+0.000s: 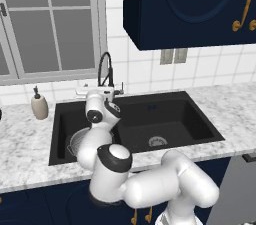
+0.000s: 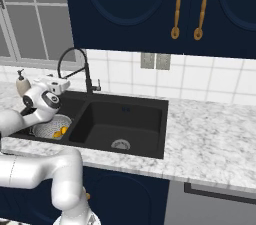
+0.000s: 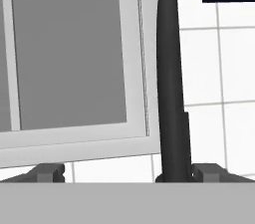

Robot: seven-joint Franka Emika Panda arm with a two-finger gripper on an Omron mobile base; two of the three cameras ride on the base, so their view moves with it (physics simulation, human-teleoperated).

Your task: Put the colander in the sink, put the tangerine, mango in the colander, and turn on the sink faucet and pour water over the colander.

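Observation:
The black sink faucet (image 1: 105,69) (image 2: 75,63) rises behind the black sink (image 1: 172,114) (image 2: 127,119). My gripper (image 1: 102,91) (image 2: 59,85) hovers at the faucet's spout, level with the counter's back edge. In the hand view the dark faucet (image 3: 172,83) stands upright just inside the right fingertip (image 3: 209,170), and my gripper (image 3: 128,173) is open and empty. The silver colander (image 1: 77,141) (image 2: 50,124) sits in the left basin, partly behind my arm. Orange-yellow fruit (image 2: 61,131) lies in it; I cannot tell tangerine from mango. No water runs from the spout.
A beige soap dispenser (image 1: 39,105) (image 2: 21,83) stands on the marble counter (image 1: 25,144) left of the sink. A window (image 3: 64,54) is behind the faucet. Dark blue wall cabinets (image 1: 190,4) hang above the right basin.

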